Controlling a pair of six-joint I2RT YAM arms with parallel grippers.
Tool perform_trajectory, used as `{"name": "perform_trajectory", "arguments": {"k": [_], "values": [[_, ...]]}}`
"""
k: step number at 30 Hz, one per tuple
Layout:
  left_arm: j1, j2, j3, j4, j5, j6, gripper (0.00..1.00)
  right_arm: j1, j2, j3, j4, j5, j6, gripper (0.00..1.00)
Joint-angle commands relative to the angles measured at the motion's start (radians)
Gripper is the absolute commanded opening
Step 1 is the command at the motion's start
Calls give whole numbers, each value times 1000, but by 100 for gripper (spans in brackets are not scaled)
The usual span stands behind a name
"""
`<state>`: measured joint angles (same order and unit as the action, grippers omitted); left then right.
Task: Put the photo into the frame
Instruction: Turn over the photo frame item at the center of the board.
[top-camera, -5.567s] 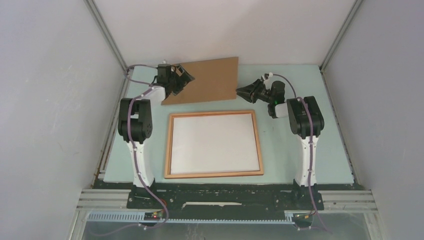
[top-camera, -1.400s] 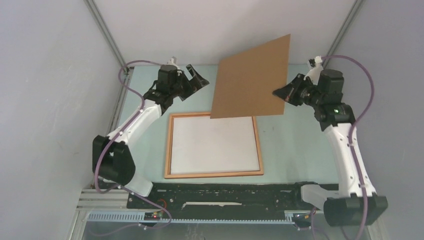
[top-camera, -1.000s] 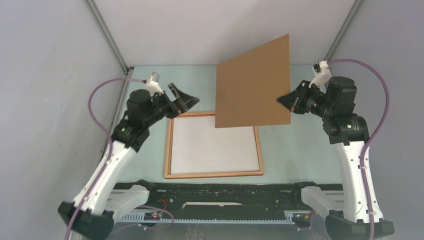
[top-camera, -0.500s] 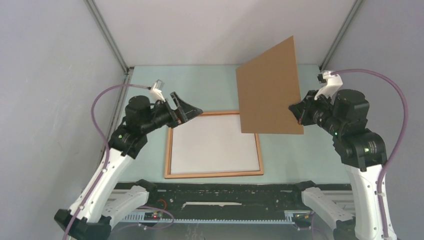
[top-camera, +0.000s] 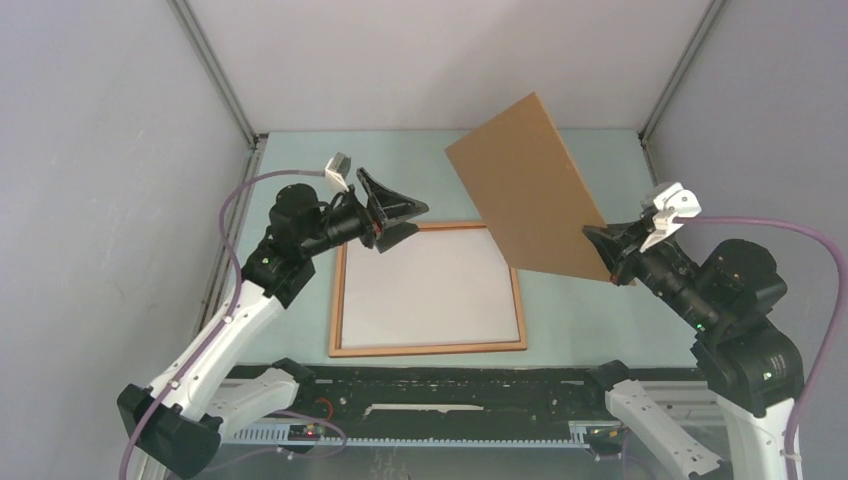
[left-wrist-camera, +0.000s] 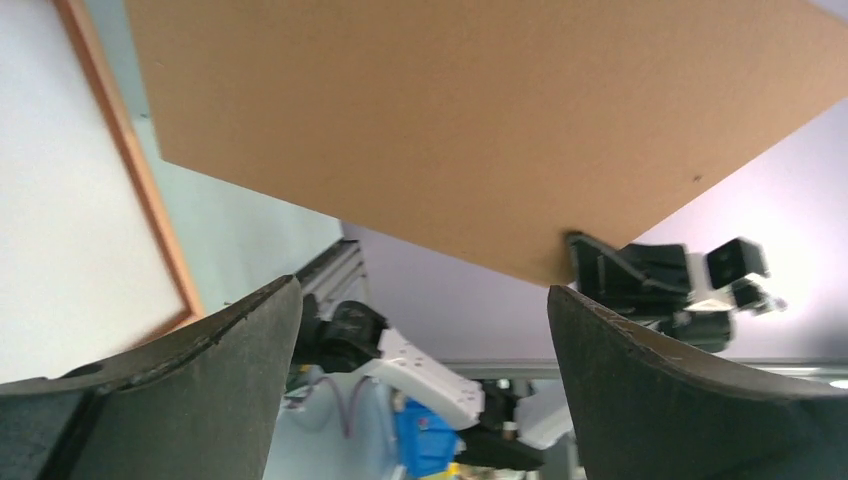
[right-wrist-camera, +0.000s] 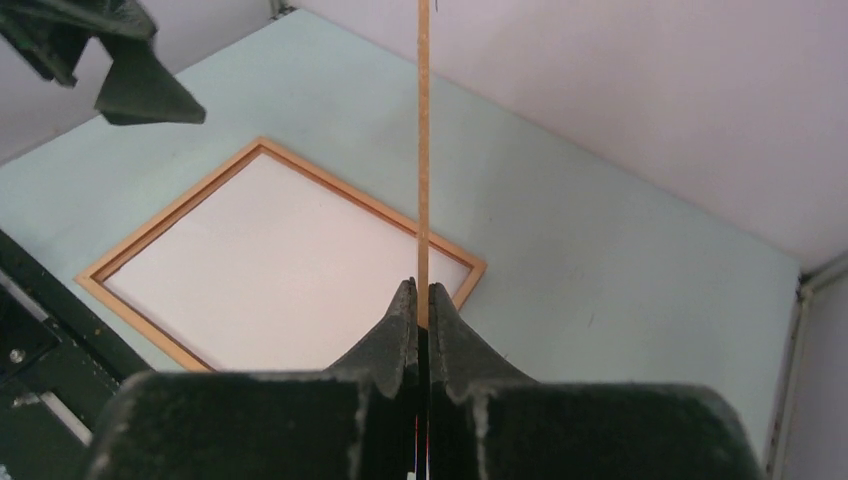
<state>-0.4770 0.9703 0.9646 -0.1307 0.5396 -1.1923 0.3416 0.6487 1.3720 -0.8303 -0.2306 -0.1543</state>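
Observation:
The frame (top-camera: 338, 300) lies flat on the table, its thin orange-brown rim around a plain white sheet (top-camera: 430, 290) that looks like the photo's white back; no picture side shows. My right gripper (top-camera: 605, 255) is shut on the lower edge of the brown backing board (top-camera: 530, 190) and holds it tilted in the air above the frame's right side. In the right wrist view the board (right-wrist-camera: 423, 150) stands edge-on between the shut fingers (right-wrist-camera: 400, 330), with the frame (right-wrist-camera: 171, 212) below. My left gripper (top-camera: 420, 220) is open and empty above the frame's top edge, facing the board (left-wrist-camera: 450, 120).
Pale green table (top-camera: 580, 330) with grey walls on three sides. A black rail (top-camera: 440, 385) runs along the near edge between the arm bases.
My right arm has pulled back toward the near right, tilting the board over. My left gripper has moved right, along the frame's top edge, still open.

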Motion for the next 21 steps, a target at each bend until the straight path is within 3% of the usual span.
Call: {"name": "perform_trajectory", "arguments": {"k": [1,5,9,14,21], "values": [[-2,26,-28,184,29,-283,100,9,2,-46,285,-148,-116,0],[-2,38,-48,309,-10,-526,100,11,18,-70,368,-259,-134,0],[-2,64,-11,299,-45,-686,100,22,45,-70,385,-322,-176,0],[-2,98,128,75,-56,-685,100,41,42,-137,395,-417,-380,0],[6,-8,117,-9,-221,-730,100,51,1,-215,437,-497,-536,0]]}}
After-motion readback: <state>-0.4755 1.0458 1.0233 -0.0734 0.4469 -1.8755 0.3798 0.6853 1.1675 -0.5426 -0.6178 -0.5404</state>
